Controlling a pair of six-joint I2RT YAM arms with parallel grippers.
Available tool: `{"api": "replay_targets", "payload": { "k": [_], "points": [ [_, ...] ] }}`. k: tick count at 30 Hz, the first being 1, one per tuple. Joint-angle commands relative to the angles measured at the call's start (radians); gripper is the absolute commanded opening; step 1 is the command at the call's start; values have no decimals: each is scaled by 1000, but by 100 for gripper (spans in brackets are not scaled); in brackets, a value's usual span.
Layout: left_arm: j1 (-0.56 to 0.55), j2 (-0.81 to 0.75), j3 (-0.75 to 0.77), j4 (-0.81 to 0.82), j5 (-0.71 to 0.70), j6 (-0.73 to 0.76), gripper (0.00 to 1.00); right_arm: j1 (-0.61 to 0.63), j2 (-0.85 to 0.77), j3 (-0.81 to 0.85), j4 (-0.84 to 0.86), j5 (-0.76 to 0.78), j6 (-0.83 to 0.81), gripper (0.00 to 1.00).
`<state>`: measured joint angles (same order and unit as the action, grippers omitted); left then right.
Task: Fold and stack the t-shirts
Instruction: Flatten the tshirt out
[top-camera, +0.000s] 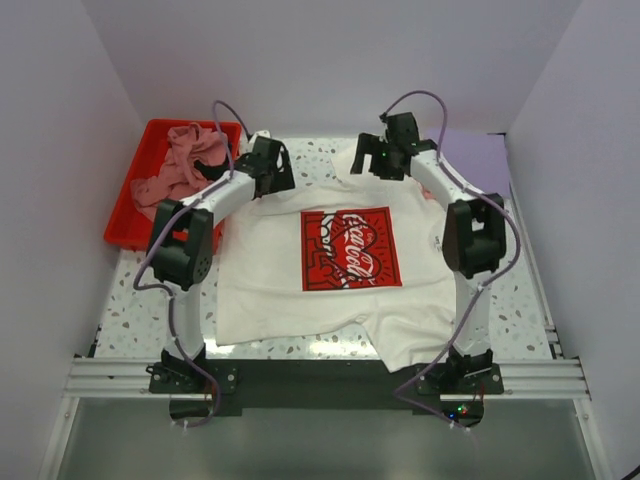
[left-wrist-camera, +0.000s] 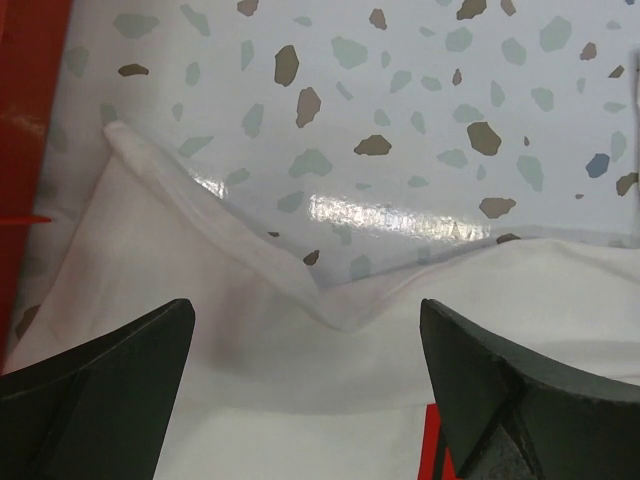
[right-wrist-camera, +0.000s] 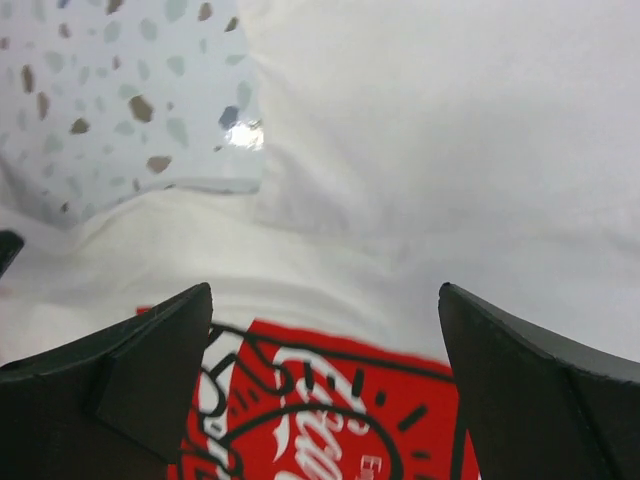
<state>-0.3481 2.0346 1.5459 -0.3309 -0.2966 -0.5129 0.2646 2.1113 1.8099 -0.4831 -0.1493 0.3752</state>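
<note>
A white t-shirt (top-camera: 300, 295) with a red square Coca-Cola print (top-camera: 350, 248) lies spread flat on the speckled table. My left gripper (top-camera: 272, 165) hangs open over its far left hem corner, and nothing sits between the jaws. The left wrist view shows the white t-shirt (left-wrist-camera: 300, 380) and its hem corner (left-wrist-camera: 210, 225) below my left gripper (left-wrist-camera: 308, 315). My right gripper (top-camera: 383, 155) is open above the shirt's far right shoulder. In the right wrist view the white t-shirt (right-wrist-camera: 450, 150) and its print (right-wrist-camera: 330, 410) lie under my empty right gripper (right-wrist-camera: 325, 300). Dusty-pink and black t-shirts (top-camera: 182, 165) are heaped in the tray.
A red plastic tray (top-camera: 128, 215) stands at the far left of the table, its wall (left-wrist-camera: 25, 150) showing beside the hem corner in the left wrist view. A lavender folded cloth (top-camera: 478, 160) lies at the far right. Grey walls close in on three sides.
</note>
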Motion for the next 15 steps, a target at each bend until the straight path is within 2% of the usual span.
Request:
{"api": "replay_targets", "payload": {
  "k": [1, 6, 15],
  "points": [
    [27, 61, 66, 39, 8, -3, 100, -10, 165, 172, -83, 51, -45, 99],
    [37, 137, 114, 50, -9, 5, 100, -42, 312, 333, -123, 71, -59, 99],
    [64, 289, 243, 32, 5, -3, 100, -102, 340, 250, -139, 111, -71, 99]
  ]
}}
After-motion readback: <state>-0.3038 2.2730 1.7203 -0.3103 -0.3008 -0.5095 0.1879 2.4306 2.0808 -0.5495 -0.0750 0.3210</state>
